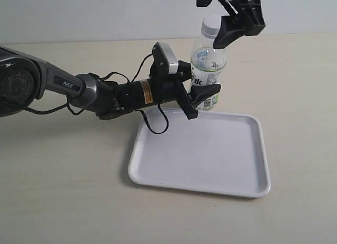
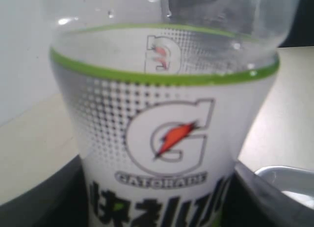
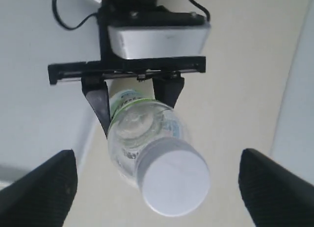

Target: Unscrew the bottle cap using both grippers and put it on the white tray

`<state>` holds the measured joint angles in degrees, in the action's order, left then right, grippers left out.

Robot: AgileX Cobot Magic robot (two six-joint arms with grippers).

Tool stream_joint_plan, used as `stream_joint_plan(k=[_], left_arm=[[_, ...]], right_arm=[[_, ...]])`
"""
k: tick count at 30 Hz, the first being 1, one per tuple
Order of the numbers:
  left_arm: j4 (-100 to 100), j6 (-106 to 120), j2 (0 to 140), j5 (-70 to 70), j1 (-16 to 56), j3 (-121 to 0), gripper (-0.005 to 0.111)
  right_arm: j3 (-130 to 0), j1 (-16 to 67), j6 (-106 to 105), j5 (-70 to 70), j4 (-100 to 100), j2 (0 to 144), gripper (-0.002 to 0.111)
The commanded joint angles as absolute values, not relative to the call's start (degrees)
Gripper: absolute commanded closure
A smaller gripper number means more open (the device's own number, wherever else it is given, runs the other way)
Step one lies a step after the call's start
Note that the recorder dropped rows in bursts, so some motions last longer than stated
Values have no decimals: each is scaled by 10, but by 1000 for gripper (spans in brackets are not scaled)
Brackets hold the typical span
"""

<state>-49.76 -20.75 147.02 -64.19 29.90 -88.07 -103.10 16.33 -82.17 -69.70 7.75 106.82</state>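
Your left claw (image 1: 204,99) grips the bottle (image 1: 208,65) around its label. Your right claw (image 1: 238,34) hangs wide open, with the bottle cap (image 1: 210,25) close beside it, on the bottle.

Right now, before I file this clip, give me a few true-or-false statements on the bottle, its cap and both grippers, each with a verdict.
1. The bottle cap sits on the bottle. True.
2. The left gripper is open and clear of the bottle. False: it is clamped around the bottle's labelled body.
3. The right gripper pinches the bottle cap. False: its jaws stand wide apart on either side of the cap, touching nothing.
4. The bottle stands upright. True.
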Motion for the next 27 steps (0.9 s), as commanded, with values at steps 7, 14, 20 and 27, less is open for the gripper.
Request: stream_joint_plan(k=[7,14,20,27], left_arm=[[-493,-210,1464,-648,298,-883,107],[-506,-210,1464,-648,298,-883,107],[-505,-210,1464,-648,298,-883,107],[-504,-210,1464,-648,298,-883,107]], right_arm=[[-1033,164,-276,-700,73,1054,25],[-1033,164,-140,-683,67,1055,25],[-1033,164,-114,-682,67,1055,25],[-1033,164,-114,-677,42,1068,25]])
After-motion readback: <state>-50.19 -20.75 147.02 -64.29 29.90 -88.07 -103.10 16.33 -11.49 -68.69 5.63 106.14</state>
